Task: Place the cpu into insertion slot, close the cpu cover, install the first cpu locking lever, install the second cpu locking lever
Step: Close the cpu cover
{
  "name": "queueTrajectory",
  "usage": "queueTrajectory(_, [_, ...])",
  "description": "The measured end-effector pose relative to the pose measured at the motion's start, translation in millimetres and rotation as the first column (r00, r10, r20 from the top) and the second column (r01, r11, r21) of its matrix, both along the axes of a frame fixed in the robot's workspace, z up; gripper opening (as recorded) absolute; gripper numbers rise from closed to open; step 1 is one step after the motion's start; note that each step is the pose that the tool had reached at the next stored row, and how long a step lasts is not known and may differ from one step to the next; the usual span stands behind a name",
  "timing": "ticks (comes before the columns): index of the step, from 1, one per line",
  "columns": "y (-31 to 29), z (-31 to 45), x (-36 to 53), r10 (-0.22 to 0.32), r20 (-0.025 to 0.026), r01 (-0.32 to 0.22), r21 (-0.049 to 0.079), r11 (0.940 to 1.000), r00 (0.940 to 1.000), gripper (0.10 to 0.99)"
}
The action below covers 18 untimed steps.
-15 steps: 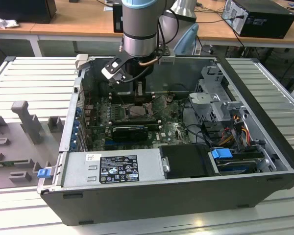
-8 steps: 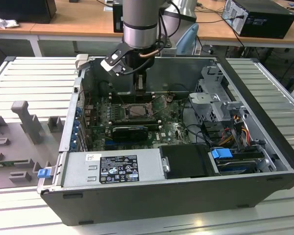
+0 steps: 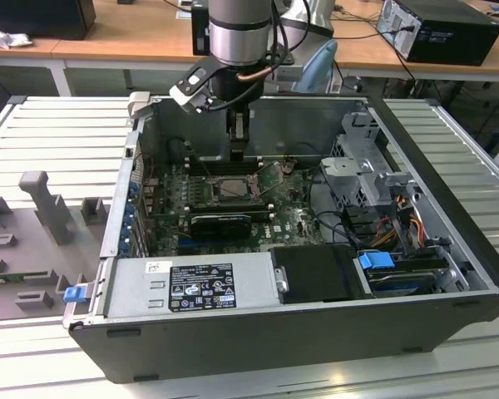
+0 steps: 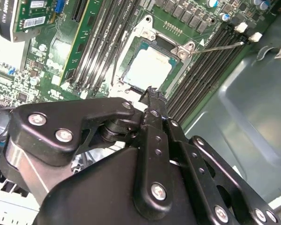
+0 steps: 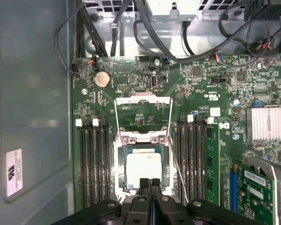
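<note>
The cpu (image 5: 143,168) is a pale square chip lying flat in the insertion slot (image 5: 118,164), seen in both wrist views as cpu (image 4: 147,69) on the green board. The cpu cover (image 5: 143,99), a silver frame with a cut-out middle, stands swung open on the slot's far side. Two thin wire levers (image 5: 178,168) (image 5: 116,117) run along the slot's sides, unlatched. My gripper (image 5: 150,183) hangs just above the slot's near edge, fingers shut together with nothing between them. In the exterior view the gripper (image 3: 238,150) reaches down into the case over the slot (image 3: 233,188).
Black memory slots (image 5: 91,164) (image 5: 194,159) flank the socket. A green card (image 5: 253,192) and a finned heat sink (image 5: 267,124) lie to one side, with cables (image 5: 145,28) beyond. The case wall (image 5: 33,93) stands close. A power supply (image 3: 191,287) and drive cage (image 3: 358,166) fill the case.
</note>
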State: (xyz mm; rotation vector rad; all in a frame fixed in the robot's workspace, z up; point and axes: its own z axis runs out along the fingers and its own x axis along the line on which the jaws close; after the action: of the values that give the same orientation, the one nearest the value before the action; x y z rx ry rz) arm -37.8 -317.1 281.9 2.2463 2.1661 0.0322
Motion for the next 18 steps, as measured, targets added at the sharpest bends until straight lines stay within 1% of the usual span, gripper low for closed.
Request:
queueTrajectory(2, [0.0, 2.8, 0.0, 0.000, 0.0000, 0.000, 0.000, 1.0000, 1.0000, 0.106])
queueTrajectory(4, [0.1, 3.2, 0.3, 0.000, 0.0002, 0.000, -0.003, 1.0000, 1.0000, 0.106])
queueTrajectory(5, [0.0, 3.4, 1.3, -0.001, -0.0002, 0.001, -0.006, 1.0000, 1.0000, 0.106])
queueTrajectory(6, [0.0, 3.3, 4.2, -0.001, -0.0015, 0.001, -0.006, 1.0000, 1.0000, 0.106])
queueTrajectory(7, [0.0, 3.2, 8.7, -0.001, -0.0035, 0.001, -0.006, 1.0000, 1.0000, 0.106])
queueTrajectory(9, [0.0, 0.5, 22.3, -0.001, -0.0052, 0.001, -0.006, 1.0000, 1.0000, 0.106])
queueTrajectory(10, [0.0, -1.6, 28.8, -0.001, -0.0053, 0.001, -0.006, 1.0000, 1.0000, 0.106])
queueTrajectory(11, [0.2, -4.4, 33.0, 0.005, -0.0053, -0.005, -0.006, 1.0000, 1.0000, 0.106])
queueTrajectory(12, [0.3, -5.9, 35.5, 0.008, -0.0053, -0.008, -0.006, 0.9999, 1.0000, 0.106])
queueTrajectory(13, [0.4, -7.5, 40.3, 0.008, -0.0054, -0.008, -0.007, 0.9999, 1.0000, 0.106])
queueTrajectory(14, [0.7, -9.2, 48.0, 0.008, -0.0059, -0.009, -0.007, 0.9999, 0.9999, 0.106])
queueTrajectory(16, [0.9, -12.1, 57.8, 0.010, -0.0063, -0.010, -0.007, 0.9999, 0.9999, 0.106])
queueTrajectory(18, [1.0, -15.6, 60.6, 0.024, -0.0063, -0.024, -0.007, 0.9997, 0.9997, 0.106])
